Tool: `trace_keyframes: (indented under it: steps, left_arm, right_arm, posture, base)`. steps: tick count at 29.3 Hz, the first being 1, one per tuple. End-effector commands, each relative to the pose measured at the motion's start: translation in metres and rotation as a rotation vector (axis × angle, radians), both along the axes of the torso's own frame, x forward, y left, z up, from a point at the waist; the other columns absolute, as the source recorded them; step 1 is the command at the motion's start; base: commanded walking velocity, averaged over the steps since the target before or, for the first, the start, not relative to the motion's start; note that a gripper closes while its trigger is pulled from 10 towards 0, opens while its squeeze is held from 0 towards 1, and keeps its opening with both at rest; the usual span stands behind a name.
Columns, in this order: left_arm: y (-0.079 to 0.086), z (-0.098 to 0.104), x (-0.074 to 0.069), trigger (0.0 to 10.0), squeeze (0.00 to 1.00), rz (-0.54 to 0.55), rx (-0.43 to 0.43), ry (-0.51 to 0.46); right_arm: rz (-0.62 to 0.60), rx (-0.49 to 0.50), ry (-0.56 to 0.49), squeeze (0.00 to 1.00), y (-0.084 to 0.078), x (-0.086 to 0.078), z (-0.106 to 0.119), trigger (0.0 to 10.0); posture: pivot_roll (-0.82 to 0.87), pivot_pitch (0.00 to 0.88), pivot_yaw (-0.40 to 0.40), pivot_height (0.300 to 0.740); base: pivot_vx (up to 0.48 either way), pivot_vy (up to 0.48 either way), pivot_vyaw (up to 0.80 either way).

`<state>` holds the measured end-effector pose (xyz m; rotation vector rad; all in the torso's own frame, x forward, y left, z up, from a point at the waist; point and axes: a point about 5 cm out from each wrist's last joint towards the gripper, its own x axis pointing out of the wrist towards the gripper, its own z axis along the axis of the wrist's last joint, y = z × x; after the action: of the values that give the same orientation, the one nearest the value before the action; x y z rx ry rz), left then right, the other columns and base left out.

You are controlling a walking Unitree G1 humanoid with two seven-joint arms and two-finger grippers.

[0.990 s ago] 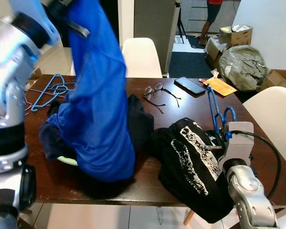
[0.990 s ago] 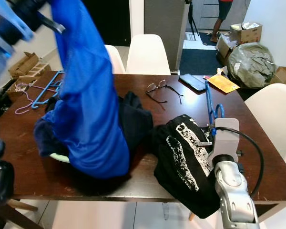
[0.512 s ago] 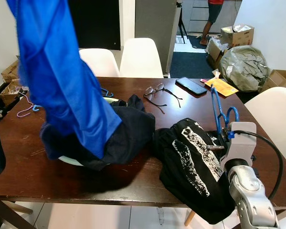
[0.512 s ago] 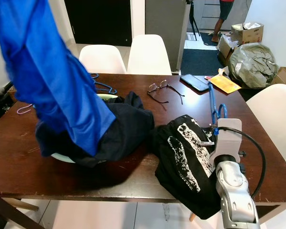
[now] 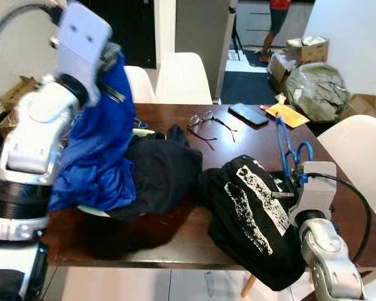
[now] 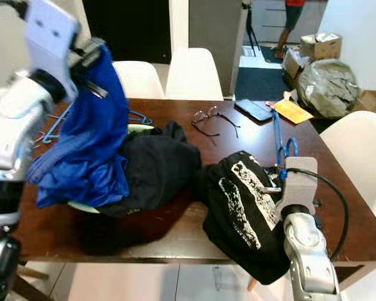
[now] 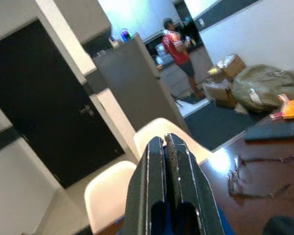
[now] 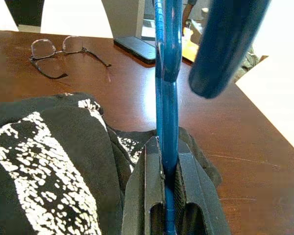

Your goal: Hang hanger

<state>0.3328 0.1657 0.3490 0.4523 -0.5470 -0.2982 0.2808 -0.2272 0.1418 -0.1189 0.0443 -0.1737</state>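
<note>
Between my right gripper's (image 8: 169, 161) fingers stands the blue hanger (image 5: 284, 147), clamped low on its frame so that the hook end rises away from the wrist, above the dark wooden table (image 5: 250, 135). Just beside that gripper, toward my body, lies the black printed T-shirt (image 5: 254, 213), part of it spilling over the table's near edge; I judge the hanger is held upright there so the garment can be brought to it, or so it can be carried off to a rail.

My left gripper (image 7: 165, 147) is raised high, its fingers pressed narrowly together on a fold of the blue garment (image 5: 97, 150), which hangs down from the pinch onto a heap of dark clothes (image 5: 160, 172). Lowering it this way seems meant to lay the cloth down on the heap.

Beyond the hanger, farther from my right wrist, lie a pair of glasses (image 5: 207, 122), a phone (image 5: 249, 113) and an orange envelope (image 5: 287, 114). More hangers (image 6: 138, 117) lie on the table behind the blue garment. White chairs (image 5: 185, 78) stand past the table, and a person (image 7: 179, 46) stands in the far room.
</note>
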Motion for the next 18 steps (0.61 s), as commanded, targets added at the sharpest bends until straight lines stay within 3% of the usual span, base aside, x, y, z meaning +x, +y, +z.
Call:
trace_keyframes:
  steps: [1, 3, 4, 5, 6, 7, 9, 11, 14, 18]
  left_arm:
    - [-0.033, -0.028, -0.004, 0.0, 0.00, -0.129, 0.000, 0.093]
    - [-0.033, -0.028, -0.004, 0.0, 0.00, -0.129, 0.000, 0.093]
    - [-0.056, -0.042, -0.010, 0.0, 0.00, -0.221, -0.010, 0.135]
    - [-0.056, -0.042, -0.010, 0.0, 0.00, -0.221, -0.010, 0.135]
    - [-0.073, -0.049, -0.017, 0.0, 0.00, -0.293, -0.031, 0.161]
    - [-0.073, -0.049, -0.017, 0.0, 0.00, -0.293, -0.031, 0.161]
    - [-0.105, -0.054, -0.031, 0.0, 0.00, -0.432, -0.127, 0.211]
    - [-0.105, -0.054, -0.031, 0.0, 0.00, -0.432, -0.127, 0.211]
    - [-0.131, -0.060, -0.044, 0.0, 0.00, -0.530, -0.188, 0.262]
    - [-0.146, -0.075, -0.051, 0.0, 0.00, -0.556, -0.202, 0.328]
  right_arm:
    - [0.001, 0.018, 0.045, 0.00, 0.001, -0.001, -0.009, 10.0]
    - [0.001, 0.018, 0.045, 0.00, 0.001, -0.001, -0.009, 10.0]
    - [0.001, 0.018, 0.045, 0.00, 0.001, -0.001, -0.009, 10.0]
    - [0.001, 0.018, 0.045, 0.00, 0.001, -0.001, -0.009, 10.0]
    - [0.001, 0.017, 0.045, 0.00, 0.001, -0.001, -0.009, 10.0]
    - [0.001, 0.017, 0.045, 0.00, 0.001, -0.001, -0.009, 10.0]
    - [0.000, 0.018, 0.045, 0.00, 0.001, -0.001, -0.009, 10.0]
    - [0.000, 0.018, 0.045, 0.00, 0.001, -0.001, -0.009, 10.0]
    - [0.001, 0.019, 0.046, 0.00, 0.001, -0.001, -0.009, 10.0]
    - [0.002, 0.018, 0.046, 0.00, 0.001, -0.001, -0.008, 10.0]
  posture:
    - [0.11, 0.010, -0.010, 0.740]
    - [0.11, 0.010, -0.010, 0.740]
    - [0.11, 0.012, -0.010, 0.740]
    - [0.11, 0.012, -0.010, 0.740]
    - [0.11, 0.012, -0.010, 0.740]
    - [0.11, 0.012, -0.010, 0.740]
    - [0.11, 0.017, -0.008, 0.740]
    - [0.11, 0.017, -0.008, 0.740]
    - [0.10, 0.019, -0.007, 0.740]
    - [0.10, 0.020, -0.008, 0.740]
  base:
    - [0.000, 0.000, 0.00]
    - [0.000, 0.000, 0.00]
    - [0.000, 0.000, 0.00]
    - [0.000, 0.000, 0.00]
    - [0.000, 0.000, 0.00]
    - [0.000, 0.000, 0.00]
    - [0.000, 0.000, 0.00]
    - [0.000, 0.000, 0.00]
    - [0.000, 0.000, 0.00]
    - [0.000, 0.000, 0.00]
